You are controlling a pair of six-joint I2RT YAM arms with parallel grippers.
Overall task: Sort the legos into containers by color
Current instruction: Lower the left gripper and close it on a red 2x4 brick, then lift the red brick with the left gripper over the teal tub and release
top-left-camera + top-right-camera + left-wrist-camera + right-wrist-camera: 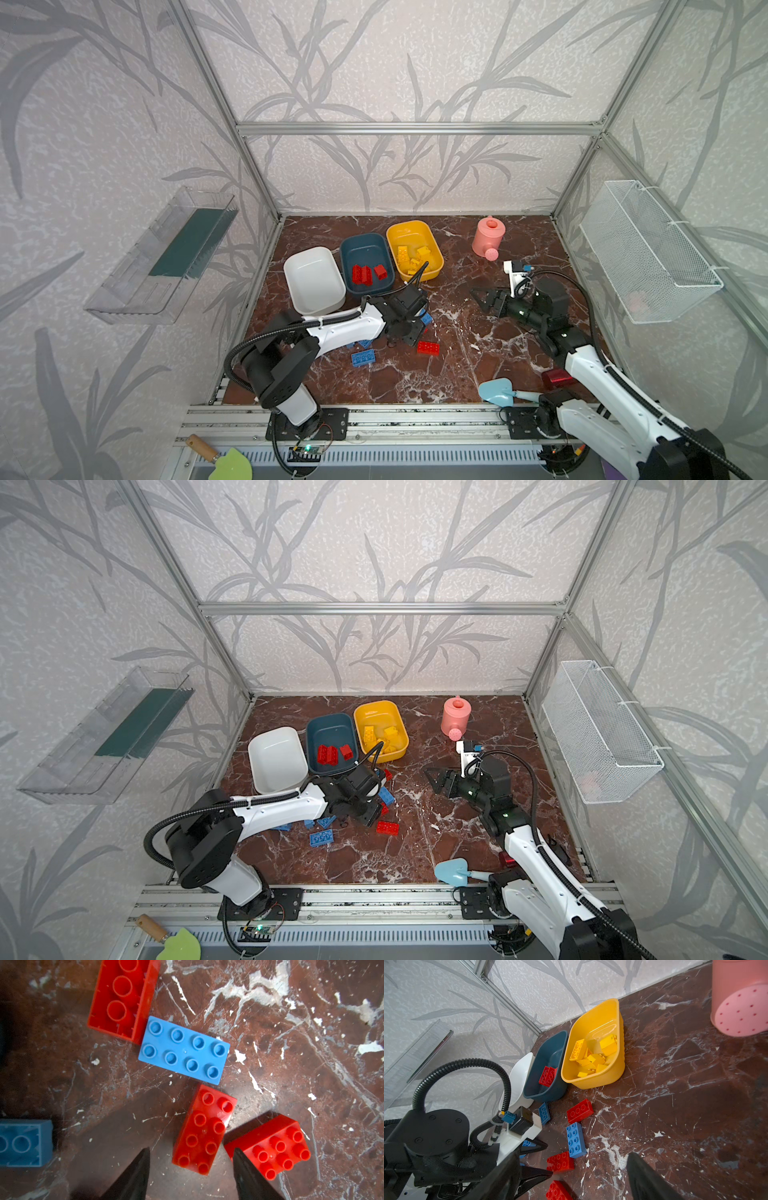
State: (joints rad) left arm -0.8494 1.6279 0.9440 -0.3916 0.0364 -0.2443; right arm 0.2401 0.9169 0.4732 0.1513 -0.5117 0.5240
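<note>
left gripper [191, 1150] hovering released, jaws straddling a red brick [204, 1129] near the teal tub [365, 249], right gripper [478, 300] hanging released and empty, farther from the teal tub

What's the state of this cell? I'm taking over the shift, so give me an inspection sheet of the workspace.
Surface: dark marble-pattern table, no spill seen.
Job's things: white tub empty; teal tub holds red bricks; yellow tub holds yellow bricks; loose red bricks and loose blue bricks on the table.
Clutter: pink watering can, light blue trowel, dark red object.
Grippers: left gripper open astride a red 2x4 brick; right gripper open, empty.
Cables: black hose along the left arm, another over the right; neither seen snagged.
Surroundings: clear shelf, white wire basket.
</note>
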